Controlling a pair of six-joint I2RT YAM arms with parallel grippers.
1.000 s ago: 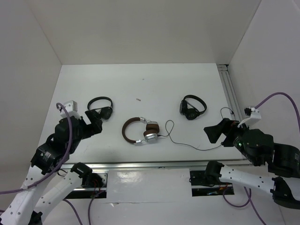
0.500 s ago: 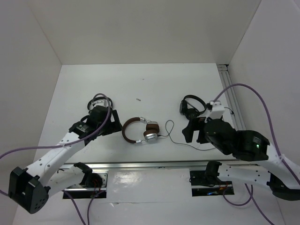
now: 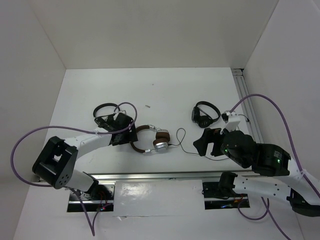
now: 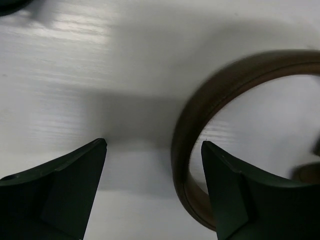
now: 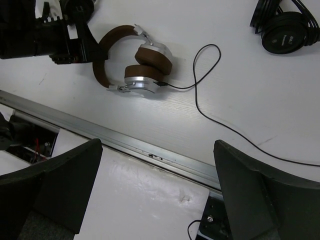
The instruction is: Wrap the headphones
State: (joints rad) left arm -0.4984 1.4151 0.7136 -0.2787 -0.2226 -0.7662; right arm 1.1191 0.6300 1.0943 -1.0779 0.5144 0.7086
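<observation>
Headphones (image 3: 152, 140) flat on table (image 3: 165, 95), just behind the rail (image 3: 165, 175). Your left tool (image 4: 153, 144), at the headband (image 4: 182, 150), and right tool (image 5: 156, 145) both gape empty. Pinch off-centre and it may skid.

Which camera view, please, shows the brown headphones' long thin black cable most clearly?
The right wrist view: the long thin black cable shows large with its loop. Top external shows it faint; left wrist shows none.

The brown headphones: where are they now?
In the top view the brown headphones lie front centre, between the left black headphones and the right black headphones, with the left gripper at their headband.
</observation>
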